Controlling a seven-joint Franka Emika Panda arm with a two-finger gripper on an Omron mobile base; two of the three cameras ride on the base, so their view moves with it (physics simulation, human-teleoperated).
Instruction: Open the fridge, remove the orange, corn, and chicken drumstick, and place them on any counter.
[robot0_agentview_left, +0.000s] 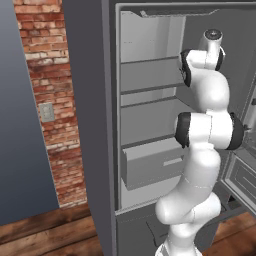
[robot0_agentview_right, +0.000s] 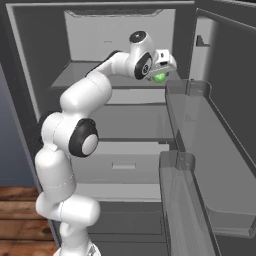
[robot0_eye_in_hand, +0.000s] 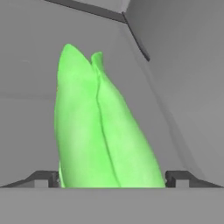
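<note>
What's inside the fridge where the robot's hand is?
Inside the fridge, on an upper shelf, lies the green corn, between the open gripper's fingers. The arm hides much of that shelf.

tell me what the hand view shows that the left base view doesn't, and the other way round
Hand view alone: the corn, its bright green husk rising between the two dark fingertips of the open gripper, one tip on either side of it, apparently not yet squeezing it.

Left base view alone: the brick wall beside the fridge, the wooden floor, the fridge drawer, and the arm's white links reaching up into the top shelf area.

Both: the fridge's pale grey interior, with its door open.
</note>
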